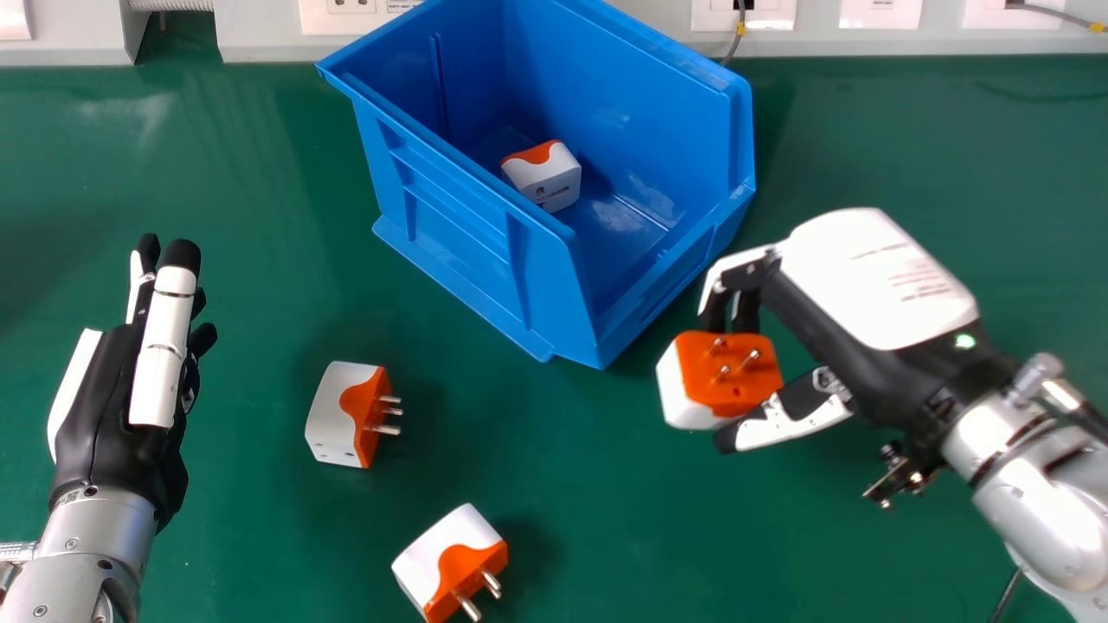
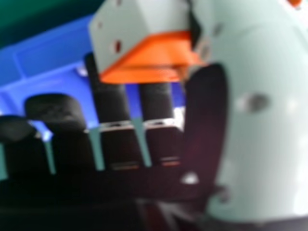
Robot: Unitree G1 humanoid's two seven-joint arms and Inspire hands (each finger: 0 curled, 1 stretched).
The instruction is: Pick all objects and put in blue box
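At right, the right hand's fingers point(image 1: 749, 313) are pinching a plug point(image 1: 737, 388), likely light, rigid, best held by white sides point(image 1: 679, 394).

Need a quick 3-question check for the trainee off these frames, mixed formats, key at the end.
1. True or false: the robot's right hand has an adapter pinched between its thumb and fingers.

2. How many adapters lie inside the blue box?
A) none
B) one
C) three

3. Fill in the colour: on the table adapter nearest the robot's left hand, the prongs stick out of the ____ side.

Key: 1 true; 2 B; 3 orange
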